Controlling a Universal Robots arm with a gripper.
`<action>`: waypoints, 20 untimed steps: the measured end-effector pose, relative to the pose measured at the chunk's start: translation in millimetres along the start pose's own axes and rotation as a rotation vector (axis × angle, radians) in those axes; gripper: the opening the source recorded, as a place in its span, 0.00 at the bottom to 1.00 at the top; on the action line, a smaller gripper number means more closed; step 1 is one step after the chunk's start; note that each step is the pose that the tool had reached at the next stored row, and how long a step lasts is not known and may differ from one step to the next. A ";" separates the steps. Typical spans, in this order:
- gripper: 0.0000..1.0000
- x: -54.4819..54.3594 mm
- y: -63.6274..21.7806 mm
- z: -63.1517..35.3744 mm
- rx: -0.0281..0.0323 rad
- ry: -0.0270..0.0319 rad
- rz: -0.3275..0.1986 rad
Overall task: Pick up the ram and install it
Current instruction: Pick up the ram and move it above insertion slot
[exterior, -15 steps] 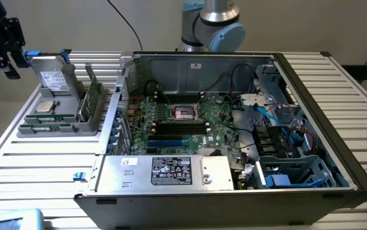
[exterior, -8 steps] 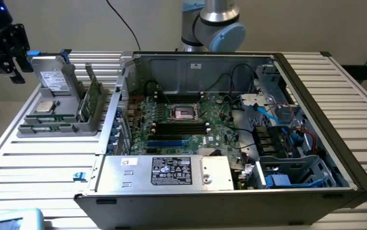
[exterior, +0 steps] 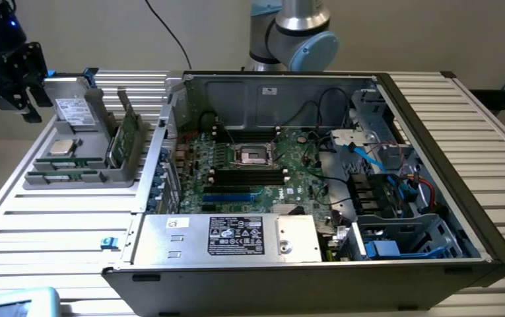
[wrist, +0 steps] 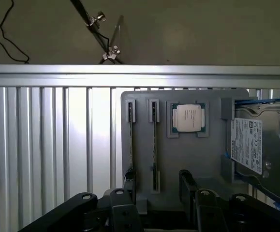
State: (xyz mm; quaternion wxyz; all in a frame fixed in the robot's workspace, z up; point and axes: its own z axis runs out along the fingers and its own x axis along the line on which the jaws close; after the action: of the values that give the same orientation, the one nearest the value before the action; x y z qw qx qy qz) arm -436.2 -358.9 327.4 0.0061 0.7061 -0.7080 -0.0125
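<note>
Two ram sticks stand on edge in slots of a grey holder (exterior: 45, 177) at the exterior view's left. One ram stick (exterior: 129, 137) shows its green face there. In the wrist view both appear edge-on as thin lines, ram stick (wrist: 131, 140) and ram stick (wrist: 154, 145). My gripper (exterior: 28, 109) hangs above and to the exterior view's left of the holder, apart from the sticks. In the wrist view the gripper (wrist: 157, 186) is open, its dark fingers (wrist: 130, 186) spread with nothing between them.
The holder also carries a silver drive (exterior: 72, 109) with blue tabs and a square processor chip (exterior: 63, 146). An open computer case (exterior: 428, 105) sits on the slatted table (exterior: 41, 231), with black memory slots (exterior: 247, 176) on its motherboard. Loose cables lie at the case's right.
</note>
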 end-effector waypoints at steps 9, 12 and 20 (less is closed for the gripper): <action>0.49 8.5 -2.6 16.3 0.0011 0.0000 0.000; 0.49 10.5 -4.9 21.7 0.0011 0.0001 0.000; 0.49 17.9 -10.7 35.9 0.0011 0.0001 0.000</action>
State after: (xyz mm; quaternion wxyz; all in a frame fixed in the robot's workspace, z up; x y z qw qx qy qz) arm -426.5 -376.5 291.1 0.0057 0.7060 -0.7081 -0.0121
